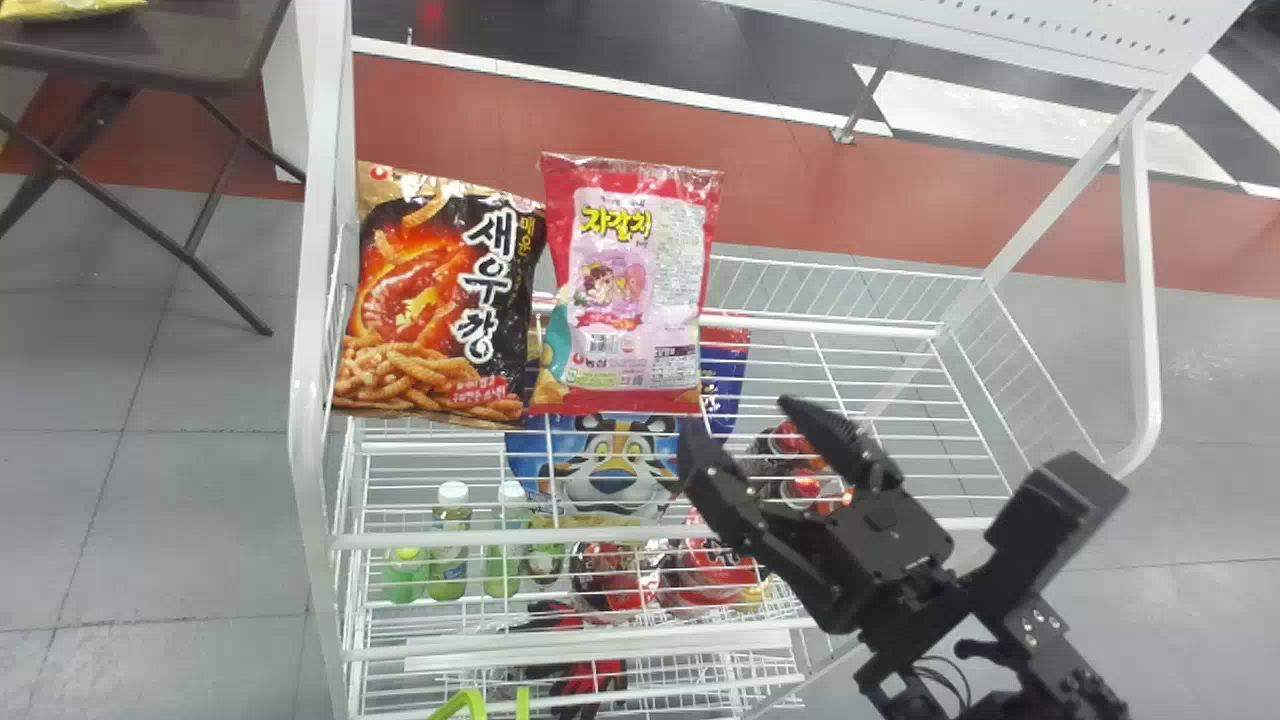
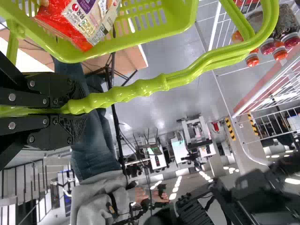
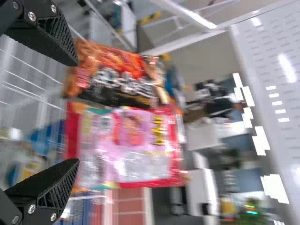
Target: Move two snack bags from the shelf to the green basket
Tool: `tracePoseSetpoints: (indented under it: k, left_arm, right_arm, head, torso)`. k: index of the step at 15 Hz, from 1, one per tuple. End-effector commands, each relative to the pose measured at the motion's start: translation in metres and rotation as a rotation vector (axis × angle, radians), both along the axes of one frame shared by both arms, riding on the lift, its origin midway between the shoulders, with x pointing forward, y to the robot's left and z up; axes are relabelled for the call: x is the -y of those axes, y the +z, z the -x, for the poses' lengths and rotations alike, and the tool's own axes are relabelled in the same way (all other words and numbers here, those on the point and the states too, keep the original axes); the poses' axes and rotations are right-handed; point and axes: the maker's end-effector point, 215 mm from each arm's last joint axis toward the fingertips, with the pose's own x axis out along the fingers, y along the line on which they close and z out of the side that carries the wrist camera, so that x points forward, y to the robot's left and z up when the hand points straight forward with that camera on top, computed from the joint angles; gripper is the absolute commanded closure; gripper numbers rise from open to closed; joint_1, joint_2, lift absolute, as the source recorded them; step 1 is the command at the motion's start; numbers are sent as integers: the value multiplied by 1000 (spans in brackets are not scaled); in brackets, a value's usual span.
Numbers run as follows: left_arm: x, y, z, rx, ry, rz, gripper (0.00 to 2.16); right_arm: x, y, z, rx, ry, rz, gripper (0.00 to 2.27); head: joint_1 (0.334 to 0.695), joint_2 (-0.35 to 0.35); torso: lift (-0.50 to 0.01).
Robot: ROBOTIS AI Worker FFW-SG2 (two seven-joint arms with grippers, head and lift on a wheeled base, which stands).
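Well, largest first: we log a white wire rack [image 1: 316, 200], its shelves running across much of the head view. A dark folding table [image 1: 150, 45] stands to its left, well apart from the bags. In the left wrist view we have the green basket [image 2: 140, 41], with a red packet [image 2: 89, 18] lying inside it.

Next, two snack bags. We find the black-and-orange snack bag [image 1: 435, 300] at the left end of the top shelf, by the frame's upright, slightly tilted. The pink-and-red snack bag [image 1: 630, 290] stands just to its right, nearly straight, their upper edges meeting. Below, seen through the wires, we note a blue pack with a tiger face [image 1: 620, 460].

Grippers now. Our right gripper [image 1: 740, 420] is in front of the rack, low and to the right of the pink-and-red snack bag, its fingers spread with nothing between them. In the right wrist view we see both bags ahead of the parted tips. Our left gripper [image 2: 77, 108] has its fingers pinching the basket's handle [image 2: 164, 83].

Smallest: we count three green-tinted bottles [image 1: 450, 545] standing on a lower level, toward the left, with red packs [image 1: 615, 580] beside them.
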Motion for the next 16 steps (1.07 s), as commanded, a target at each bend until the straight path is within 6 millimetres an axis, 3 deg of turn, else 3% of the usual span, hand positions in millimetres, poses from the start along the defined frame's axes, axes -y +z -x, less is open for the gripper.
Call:
tracePoseSetpoints:
  k: [1,5,10,16]
  left_arm:
    - [0,-1,-1,7,4,5,2145]
    - [0,-3,0,3,8,4,2145]
    - [-3,0,1,29,25,12,2145]
    - [-3,4,1,43,33,19,2145]
  right_arm:
    - [1,16,4,138,-38,57,87]
    - [0,4,13,133,-129,91,87]
    - [-3,-34,18,-29,-164,66,87]
    - [-6,-29,18,-13,-183,64,87]
  head:
    - [695,-350]
    - [695,-350]
    - [695,-350]
    - [695,-350]
  torso:
    - [-16]
    - [-16]
    - [-16]
    - [-16]
